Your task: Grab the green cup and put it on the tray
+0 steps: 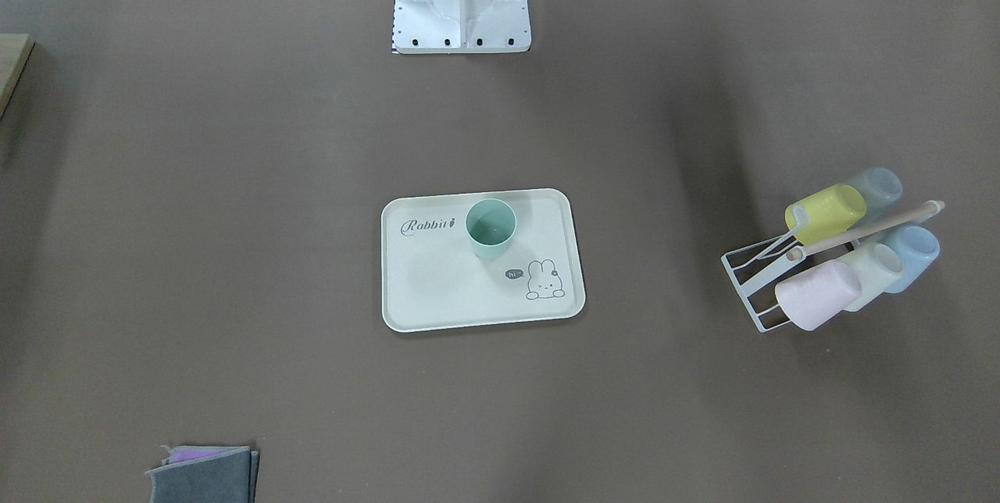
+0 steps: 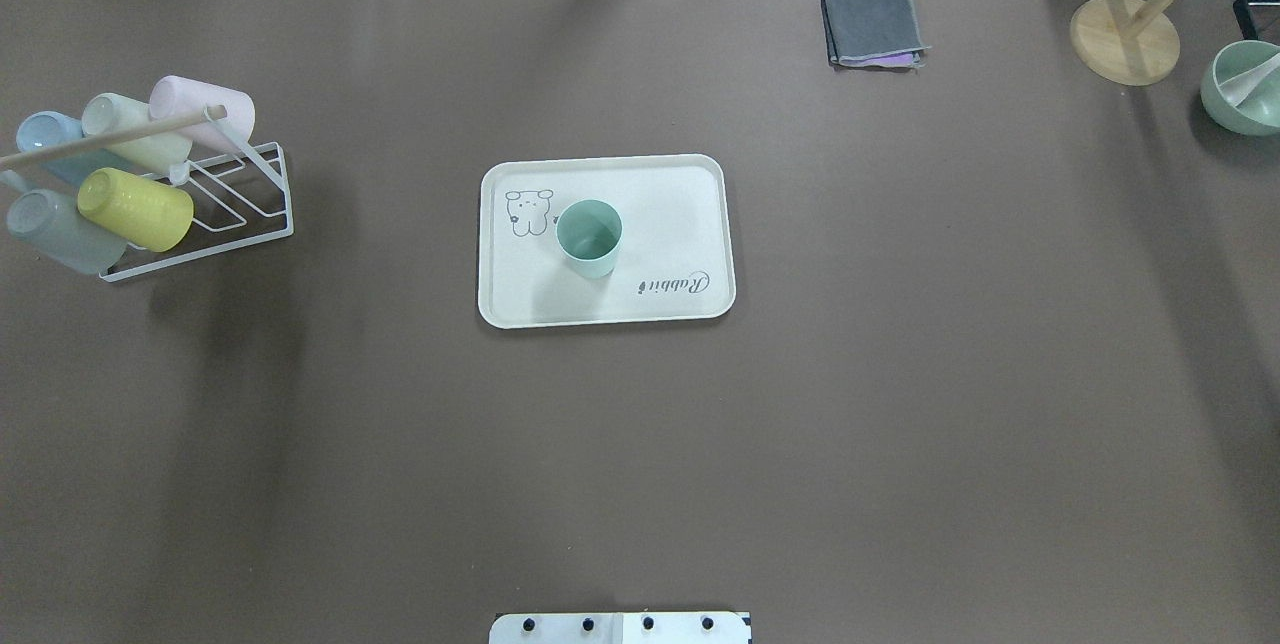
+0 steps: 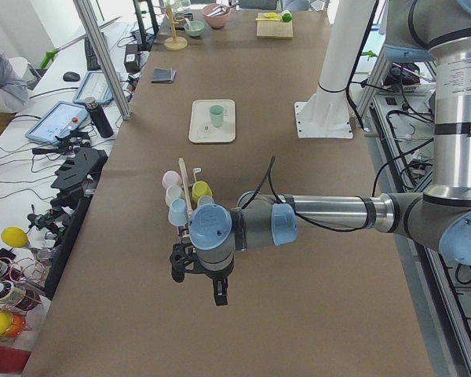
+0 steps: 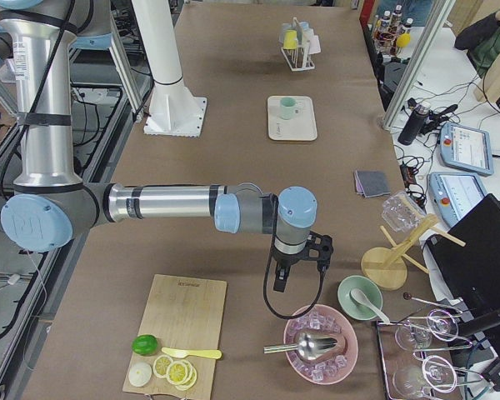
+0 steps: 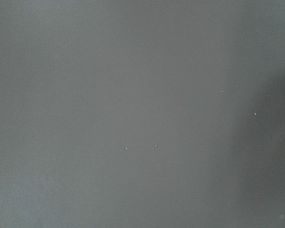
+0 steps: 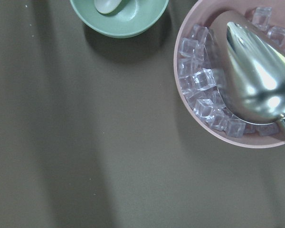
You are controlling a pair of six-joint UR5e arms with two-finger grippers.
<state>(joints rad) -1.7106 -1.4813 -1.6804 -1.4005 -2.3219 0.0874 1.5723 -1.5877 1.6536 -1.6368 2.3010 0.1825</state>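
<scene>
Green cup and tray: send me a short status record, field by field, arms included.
cup: green cup upright, mouth up, looks empty
location: on the tray, beside the "Rabbit" script
contact: nothing touches the cup
left: left arm over bare table by the rack, far from the tray; jaws cannot be judged
right: right arm above the table by the ice bowl, far from the tray; jaws cannot be judged
task: cup appears placed

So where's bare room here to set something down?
Bare table lies between the cup rack and the tray, and from the tray to the folded cloth. Crowded: the rack, and the wooden stand beside the green bowl.
</scene>
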